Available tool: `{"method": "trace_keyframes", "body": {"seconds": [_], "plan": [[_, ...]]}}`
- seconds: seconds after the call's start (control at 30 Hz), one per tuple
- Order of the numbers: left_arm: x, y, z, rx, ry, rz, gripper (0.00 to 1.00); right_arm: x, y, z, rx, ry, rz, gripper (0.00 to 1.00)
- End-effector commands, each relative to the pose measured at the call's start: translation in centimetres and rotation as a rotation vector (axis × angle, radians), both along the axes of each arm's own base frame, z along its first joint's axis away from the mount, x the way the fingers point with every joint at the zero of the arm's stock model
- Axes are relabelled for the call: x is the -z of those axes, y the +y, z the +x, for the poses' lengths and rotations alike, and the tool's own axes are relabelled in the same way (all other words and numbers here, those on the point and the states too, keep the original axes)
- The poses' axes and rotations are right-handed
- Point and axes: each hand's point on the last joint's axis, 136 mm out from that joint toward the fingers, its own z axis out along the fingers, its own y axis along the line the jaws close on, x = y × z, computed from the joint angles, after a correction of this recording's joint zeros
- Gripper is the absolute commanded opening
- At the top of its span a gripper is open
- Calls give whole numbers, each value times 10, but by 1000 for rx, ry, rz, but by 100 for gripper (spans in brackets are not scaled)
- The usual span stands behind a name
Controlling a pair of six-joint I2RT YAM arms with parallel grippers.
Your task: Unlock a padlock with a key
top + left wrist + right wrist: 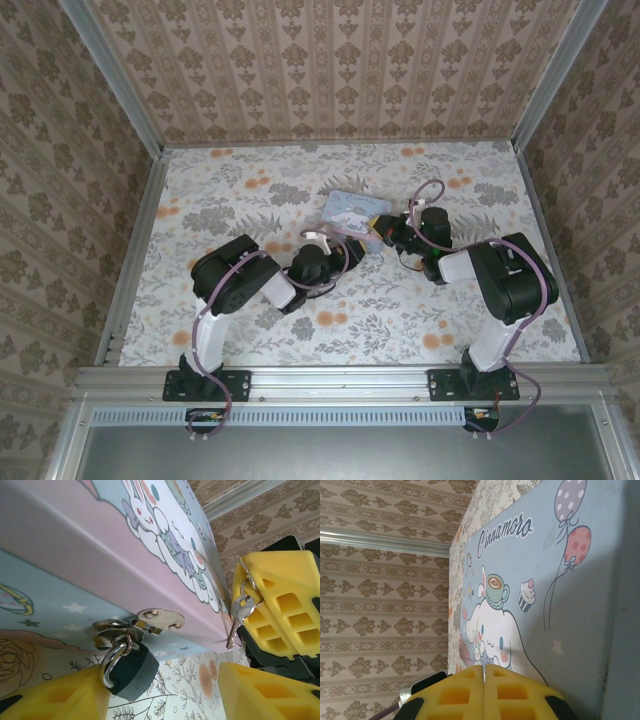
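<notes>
Teal padlock (134, 672) looks light, slick, dangling: pinch its body. Left gripper (165, 685) spread wide, right gripper (484, 671) clamps key (240, 610).

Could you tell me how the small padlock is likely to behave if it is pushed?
The padlock hangs by its shackle from the hasp of the tin, so it would probably swing rather than resist. Its body looks smooth and rounded, so it may slip in a pinch. Being tiny, it is likely light.
</notes>
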Motion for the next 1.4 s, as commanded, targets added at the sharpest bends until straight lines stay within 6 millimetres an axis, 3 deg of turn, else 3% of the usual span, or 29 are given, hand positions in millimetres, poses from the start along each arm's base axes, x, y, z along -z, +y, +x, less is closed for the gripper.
{"method": "trace_keyframes", "body": {"seconds": [0.0, 0.5, 0.97, 1.37], "plan": [[-13, -2, -4, 6, -12, -48, 61, 22, 1, -8, -13, 73, -9, 0], [-20, -8, -18, 15, -18, -56, 61, 25, 0, -9, -11, 77, -6, 0], [14, 2, -3, -55, 42, -17, 60, 27, 0, -10, -13, 78, -2, 0], [43, 11, 7, -84, 111, 63, 48, 29, 0, -9, -14, 82, 0, 0]]}}
